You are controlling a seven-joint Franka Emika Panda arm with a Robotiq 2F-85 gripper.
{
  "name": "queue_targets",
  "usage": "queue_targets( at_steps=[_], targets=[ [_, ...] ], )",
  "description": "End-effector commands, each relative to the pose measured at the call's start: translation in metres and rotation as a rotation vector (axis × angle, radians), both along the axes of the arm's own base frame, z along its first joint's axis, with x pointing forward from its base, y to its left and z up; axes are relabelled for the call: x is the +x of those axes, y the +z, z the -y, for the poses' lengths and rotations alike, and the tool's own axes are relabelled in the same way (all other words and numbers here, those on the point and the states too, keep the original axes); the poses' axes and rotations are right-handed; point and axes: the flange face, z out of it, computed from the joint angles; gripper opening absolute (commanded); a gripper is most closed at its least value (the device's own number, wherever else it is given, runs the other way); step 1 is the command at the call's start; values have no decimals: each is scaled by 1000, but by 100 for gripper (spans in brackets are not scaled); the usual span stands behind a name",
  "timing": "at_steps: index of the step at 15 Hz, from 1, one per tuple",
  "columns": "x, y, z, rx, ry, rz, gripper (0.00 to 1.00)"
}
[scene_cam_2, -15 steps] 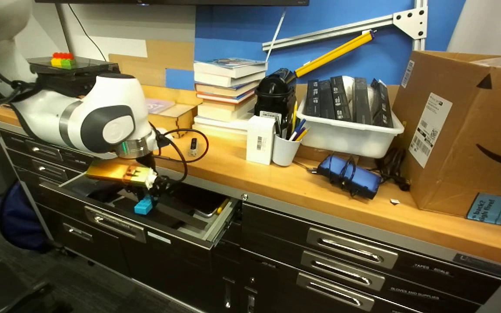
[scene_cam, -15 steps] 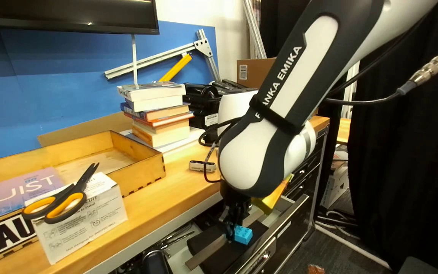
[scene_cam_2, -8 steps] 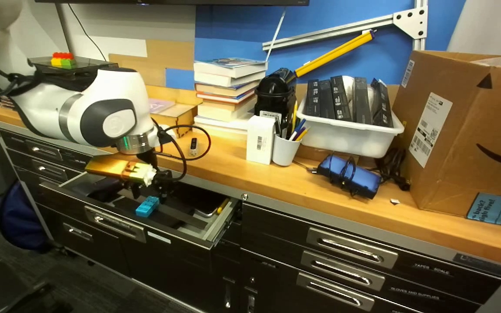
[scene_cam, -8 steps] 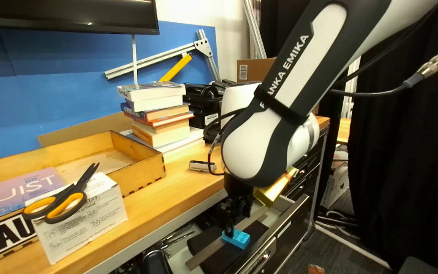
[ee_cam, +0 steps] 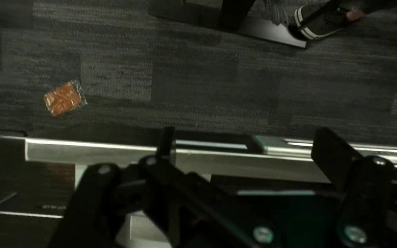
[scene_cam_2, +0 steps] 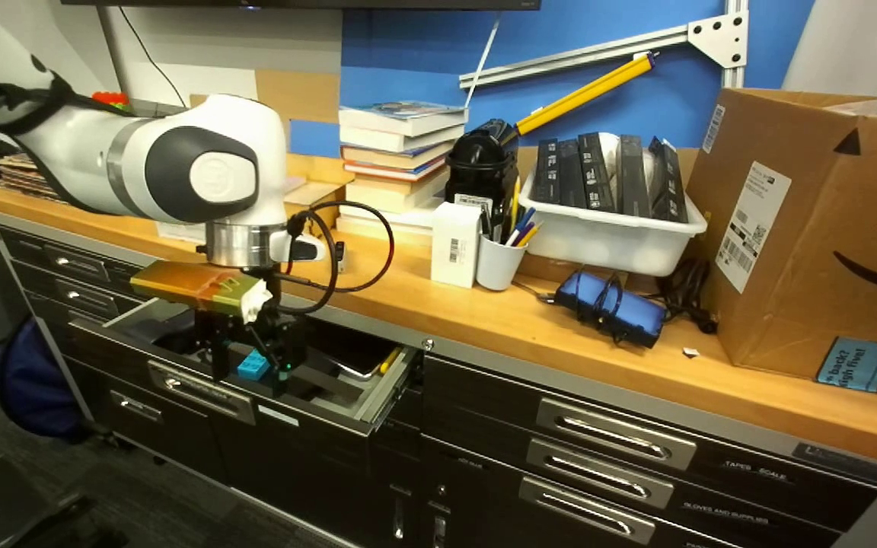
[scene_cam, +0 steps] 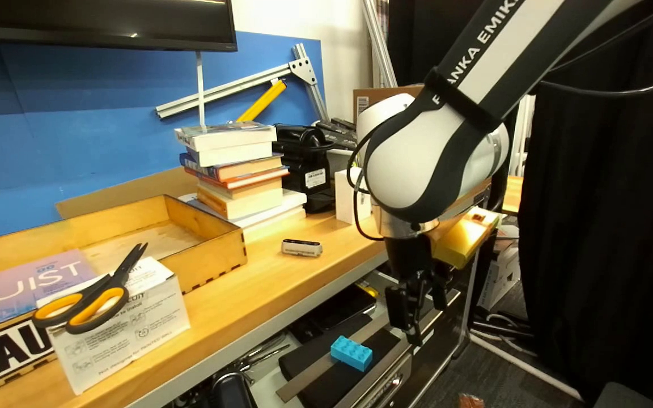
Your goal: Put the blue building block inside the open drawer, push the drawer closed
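The blue building block (scene_cam: 352, 353) lies inside the open drawer (scene_cam: 382, 375), on a dark flat thing and a long strip. Between the dark fingers its colour also shows as the block (scene_cam_2: 253, 365) in an exterior view; the wrist view does not show it. My gripper (scene_cam: 422, 318) hangs above the drawer's front side, apart from the block. With jaws spread wide, the gripper (ee_cam: 246, 141) has nothing between its fingertips, and the drawer's front rim (ee_cam: 219, 164) runs below them.
Above the drawer's back runs the wooden worktop (scene_cam: 270, 294). It carries a small white device (scene_cam: 302, 247), a book stack (scene_cam: 236, 170) and a carton (scene_cam: 128, 334) with scissors. An orange packet (ee_cam: 63, 98) lies on the floor in front.
My gripper has opened and let go of the blue block, which stays in the drawer. The arm has risen and moved away towards the drawer's front.
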Motion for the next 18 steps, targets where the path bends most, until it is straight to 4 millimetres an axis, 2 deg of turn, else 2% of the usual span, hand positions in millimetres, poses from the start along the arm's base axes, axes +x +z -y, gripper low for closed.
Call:
queue_targets(
  at_steps=[1, 5, 8, 13, 18],
  targets=[
    [-6, -23, 11, 8, -34, -33, 100],
    [3, -52, 13, 19, -89, 53, 100],
    [14, -62, 5, 35, -134, 149, 100],
    [44, -55, -12, 72, -239, 376, 100],
    [79, -55, -38, 94, -278, 516, 100]
  ],
)
